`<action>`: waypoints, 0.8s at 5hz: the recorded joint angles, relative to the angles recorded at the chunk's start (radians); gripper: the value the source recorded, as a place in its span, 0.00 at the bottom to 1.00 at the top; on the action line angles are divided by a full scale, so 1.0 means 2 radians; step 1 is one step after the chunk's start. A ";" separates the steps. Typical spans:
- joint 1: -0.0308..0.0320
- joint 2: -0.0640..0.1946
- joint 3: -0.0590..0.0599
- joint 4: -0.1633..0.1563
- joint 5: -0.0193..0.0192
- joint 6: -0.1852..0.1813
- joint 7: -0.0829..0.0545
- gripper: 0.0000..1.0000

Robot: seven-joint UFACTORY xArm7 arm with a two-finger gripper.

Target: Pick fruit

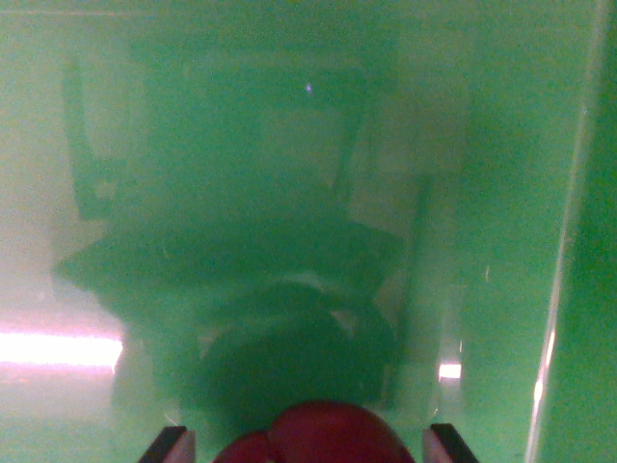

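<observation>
green glare fills nearly all of our wrist view: we look down onto a glossy green surface (501, 193) that mirrors a dark, smeared shape, most likely the arm and camera housing above it, though we cannot make out any detail in that reflection. bright pinkish light washes out the wrist view's left edge, and a small white highlight sits low toward the wrist view's right. everything is soft and hazy, so fine texture is lost.

a pale straight line (564, 289) runs from the top corner down to the bottom edge on the wrist view's right; beyond it the green turns darker. we read it as an edge or seam of the surface, but cannot tell which. the broad green area ahead of us holds no other objects that we can see.

at the bottom edge, a dark red rounded fruit (323, 436) is cut off by the frame, only its upper part showing. our gripper (308, 446) shows just two dark fingertips (166, 446), one on each side of the fruit. small gaps of green seem to separate each tip from the red skin, yet the contact zone lies below the frame, so we cannot tell whether the fingers clamp it or stand spread around it.
</observation>
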 joint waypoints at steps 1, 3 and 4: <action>0.0002 -0.006 0.000 0.006 0.0010 0.012 -0.002 1.00; 0.0005 -0.013 0.001 0.014 0.0021 0.027 -0.005 1.00; 0.0005 -0.013 0.001 0.014 0.0021 0.027 -0.005 1.00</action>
